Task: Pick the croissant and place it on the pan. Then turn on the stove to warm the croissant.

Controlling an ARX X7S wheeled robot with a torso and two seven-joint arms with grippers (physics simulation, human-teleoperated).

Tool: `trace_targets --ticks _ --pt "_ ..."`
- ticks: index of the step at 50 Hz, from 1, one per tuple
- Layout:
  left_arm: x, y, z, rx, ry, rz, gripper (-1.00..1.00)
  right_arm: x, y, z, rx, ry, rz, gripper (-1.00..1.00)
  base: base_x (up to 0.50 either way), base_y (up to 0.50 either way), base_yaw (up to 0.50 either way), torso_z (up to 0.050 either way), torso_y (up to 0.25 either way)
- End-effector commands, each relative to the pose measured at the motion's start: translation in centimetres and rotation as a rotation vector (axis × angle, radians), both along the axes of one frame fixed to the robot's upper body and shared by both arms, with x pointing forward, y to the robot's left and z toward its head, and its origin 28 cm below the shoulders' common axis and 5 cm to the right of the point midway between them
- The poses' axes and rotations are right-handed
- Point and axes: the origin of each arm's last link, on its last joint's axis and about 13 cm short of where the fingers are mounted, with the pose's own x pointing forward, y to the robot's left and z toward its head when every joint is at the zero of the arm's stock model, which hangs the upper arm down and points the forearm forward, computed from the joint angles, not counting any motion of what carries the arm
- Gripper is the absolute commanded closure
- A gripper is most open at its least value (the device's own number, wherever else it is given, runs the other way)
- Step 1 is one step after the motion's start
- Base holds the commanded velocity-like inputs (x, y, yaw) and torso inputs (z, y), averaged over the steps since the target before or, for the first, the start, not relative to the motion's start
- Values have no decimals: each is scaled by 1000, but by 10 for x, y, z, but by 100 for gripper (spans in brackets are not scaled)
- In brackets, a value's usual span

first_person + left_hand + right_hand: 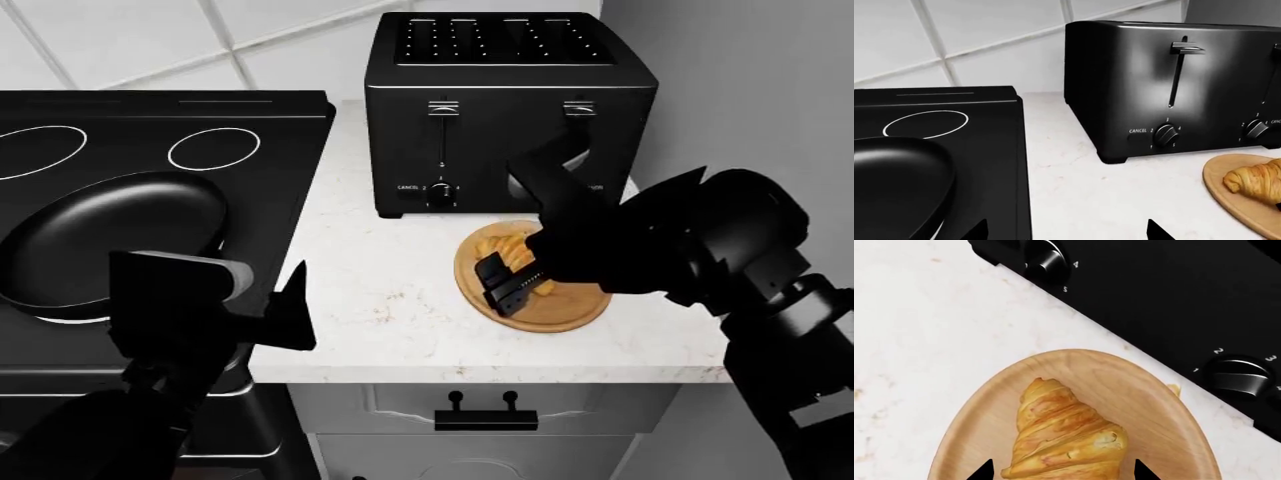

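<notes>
The task is at its first step. The croissant (1064, 435) lies on the round wooden board (1167, 425), just in front of the toaster (507, 110), with the right end effector (514, 279) open directly above it, gripping nothing. The left end effector (274, 315) hangs open and empty. The pan (114, 240) sits bare on the stove (160, 130), which appears unlit.

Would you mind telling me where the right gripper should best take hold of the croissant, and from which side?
Grip the croissant across its thick middle, from above. It lies flat on the board, and the right gripper hangs open over it, a finger tip showing either side, so a straight descent likely suffices.
</notes>
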Motion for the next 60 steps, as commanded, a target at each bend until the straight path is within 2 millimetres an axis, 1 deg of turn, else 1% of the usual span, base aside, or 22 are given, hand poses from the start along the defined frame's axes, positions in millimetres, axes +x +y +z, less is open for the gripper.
trace_targets --ticks 1,35,36,48,60 --pt "-1 0 -1 -3 3 1 -100 1 0 -2 -3 5 -2 -100 0 0 0 0 0" --pt "1 1 -4 -13 14 4 -100 4 -1 -8 -2 27 -16 -100 0 0 0 0 0" --pt "1 1 -4 -14 14 4 -100 4 -1 -7 -5 22 -15 100 0 0 0 0 0" --pt "-2 1 -1 -19 3 3 -100 -1 0 -1 -14 -23 -17 100 0 0 0 0 0" --pt "-13 3 5 -27 -26 6 -100 -15 3 14 -21 -82 -14 100 0 0 0 0 0"
